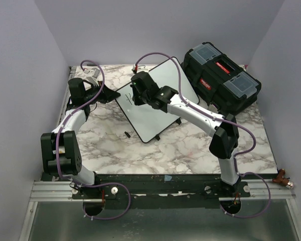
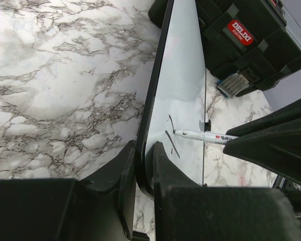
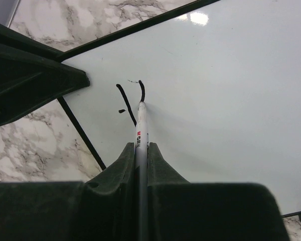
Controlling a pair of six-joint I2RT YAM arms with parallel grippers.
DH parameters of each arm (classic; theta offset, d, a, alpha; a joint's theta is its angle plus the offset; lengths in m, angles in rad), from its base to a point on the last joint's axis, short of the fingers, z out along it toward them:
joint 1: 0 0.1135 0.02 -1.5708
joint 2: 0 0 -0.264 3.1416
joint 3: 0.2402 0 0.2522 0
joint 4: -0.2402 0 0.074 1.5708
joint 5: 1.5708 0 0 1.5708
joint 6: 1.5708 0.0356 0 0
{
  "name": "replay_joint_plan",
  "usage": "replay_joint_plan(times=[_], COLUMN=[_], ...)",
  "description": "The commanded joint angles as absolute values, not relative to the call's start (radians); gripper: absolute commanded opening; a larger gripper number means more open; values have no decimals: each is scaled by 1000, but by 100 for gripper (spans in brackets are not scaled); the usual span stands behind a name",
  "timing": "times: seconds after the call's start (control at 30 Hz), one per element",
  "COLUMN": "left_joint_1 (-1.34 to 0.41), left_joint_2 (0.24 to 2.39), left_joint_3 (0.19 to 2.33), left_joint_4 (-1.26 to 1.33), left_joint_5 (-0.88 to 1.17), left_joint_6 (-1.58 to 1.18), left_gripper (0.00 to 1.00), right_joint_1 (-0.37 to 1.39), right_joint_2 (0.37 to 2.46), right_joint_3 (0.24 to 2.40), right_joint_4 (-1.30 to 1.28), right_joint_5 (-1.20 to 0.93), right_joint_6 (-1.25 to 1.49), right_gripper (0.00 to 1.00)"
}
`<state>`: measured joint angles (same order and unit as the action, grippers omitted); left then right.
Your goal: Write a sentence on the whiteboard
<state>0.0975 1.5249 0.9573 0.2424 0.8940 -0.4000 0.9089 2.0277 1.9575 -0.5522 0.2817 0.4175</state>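
Marble desk [image 1: 190,150] is carrying the whiteboard [image 1: 153,120] skewed, with the left end effector [image 2: 144,150] clamping its edge. The right end effector [image 3: 140,148] is pinching the marker [image 3: 140,125]. Its tip is touching the whiteboard by a few short strokes, and the blank board is lying toward the toolbox [image 1: 220,80].

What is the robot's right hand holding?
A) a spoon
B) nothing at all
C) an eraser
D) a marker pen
D: the right gripper is shut on a white marker pen, its tip touching the whiteboard beside a few black strokes.
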Motion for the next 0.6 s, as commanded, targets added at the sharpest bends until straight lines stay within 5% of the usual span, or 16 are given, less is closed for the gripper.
replay_joint_plan(times=[0.0,0.57], left_joint_1=[71,64], left_joint_2=[1511,1509], left_joint_3=[975,985], left_joint_4=[268,241], left_joint_5=[871,861], left_joint_6=[-256,-238], left_gripper=[0,0], right_joint_1=[914,915], right_joint_2=[2008,1995], right_joint_3=[1905,1862], right_joint_4=[-554,-554], right_joint_5=[201,233], right_joint_6=[424,432], right_gripper=[1,1])
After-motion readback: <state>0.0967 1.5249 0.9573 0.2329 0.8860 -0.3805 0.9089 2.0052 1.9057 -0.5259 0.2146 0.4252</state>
